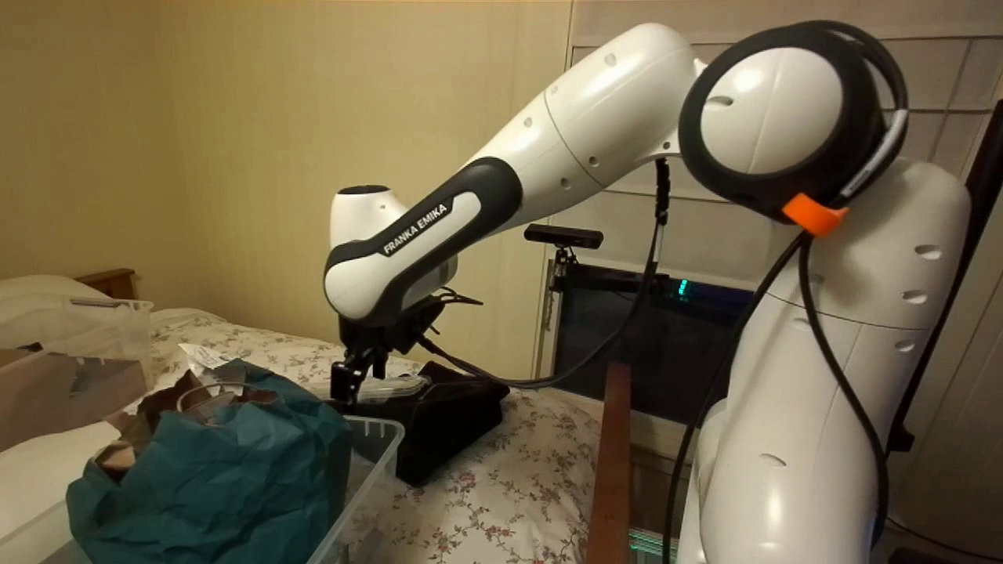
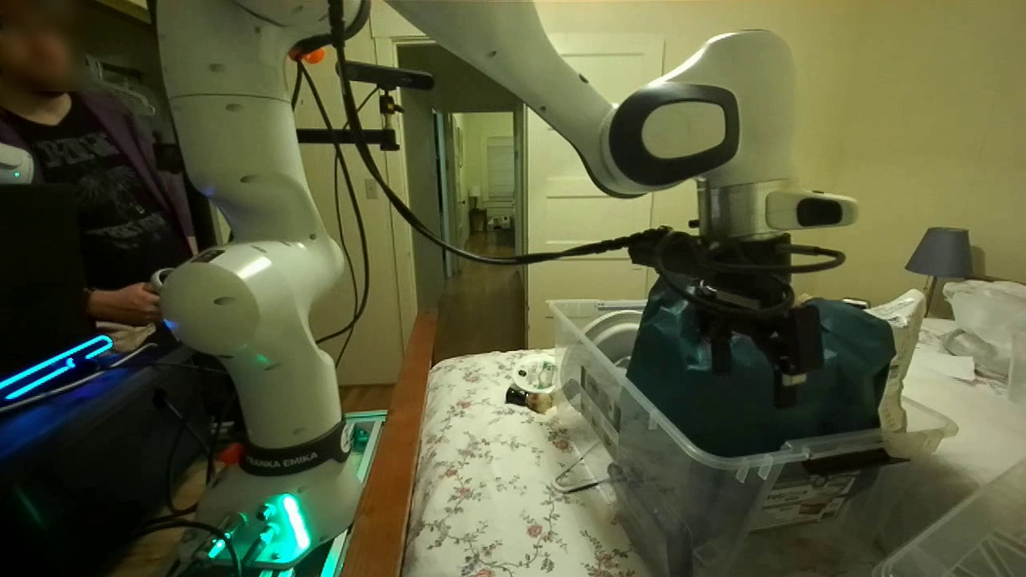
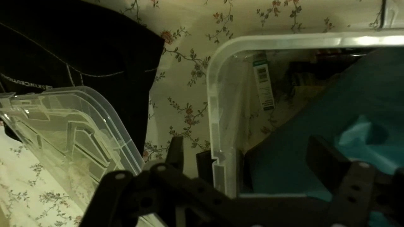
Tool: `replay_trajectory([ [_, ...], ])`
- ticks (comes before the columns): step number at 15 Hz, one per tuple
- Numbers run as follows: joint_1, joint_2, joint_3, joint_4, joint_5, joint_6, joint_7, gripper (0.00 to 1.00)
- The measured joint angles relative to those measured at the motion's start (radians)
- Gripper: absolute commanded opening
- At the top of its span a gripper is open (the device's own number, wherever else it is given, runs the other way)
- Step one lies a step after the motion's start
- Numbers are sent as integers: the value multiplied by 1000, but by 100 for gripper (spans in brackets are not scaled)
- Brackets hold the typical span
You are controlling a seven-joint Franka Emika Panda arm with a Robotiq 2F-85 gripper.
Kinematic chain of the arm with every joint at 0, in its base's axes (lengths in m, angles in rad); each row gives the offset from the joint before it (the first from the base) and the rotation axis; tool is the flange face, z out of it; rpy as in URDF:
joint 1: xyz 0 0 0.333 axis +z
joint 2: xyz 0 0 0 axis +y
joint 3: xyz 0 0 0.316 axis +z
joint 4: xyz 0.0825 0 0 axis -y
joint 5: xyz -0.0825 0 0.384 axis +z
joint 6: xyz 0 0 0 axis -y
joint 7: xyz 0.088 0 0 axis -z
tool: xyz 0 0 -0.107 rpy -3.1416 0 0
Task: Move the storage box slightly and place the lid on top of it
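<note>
The storage box (image 2: 705, 457) is a clear plastic bin with a thick rim, holding a large teal paper bag (image 2: 673, 393). The box also shows in an exterior view (image 1: 388, 442) and the wrist view (image 3: 212, 104). The lid (image 3: 72, 126), clear and ribbed, lies tilted beside the box in the wrist view, partly over a black bag. It also shows in an exterior view (image 1: 392, 388). My gripper (image 3: 249, 151) is open and empty, with the box's side rim between its fingers in the wrist view. It is above the rim in an exterior view (image 2: 755, 373).
The black bag (image 1: 447, 423) lies on the flowered bed beside the box. Another clear box (image 1: 121, 325) stands on the bed. A round white tub (image 2: 535, 373) and a brush (image 2: 529, 399) lie near the box. A wooden bed rail (image 2: 401, 449) separates robot and bed.
</note>
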Motion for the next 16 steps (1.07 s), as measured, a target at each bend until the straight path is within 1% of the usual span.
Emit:
replay_trajectory([
  [4, -18, 110, -19, 81, 15, 1, -59, 100],
  [6, -35, 152, -23, 108, 41, -3, -118, 99],
  [7, -46, 171, -23, 120, 67, -8, -159, 92],
  [8, -58, 188, -22, 131, 100, -18, -205, 78],
  [11, -89, 231, -16, 168, 192, -88, -333, 55],
  [12, -97, 244, -15, 181, 205, -115, -358, 50],
  [15, -107, 278, -12, 215, 216, -174, -390, 26],
  [16, -107, 287, -10, 222, 221, -184, -394, 19],
])
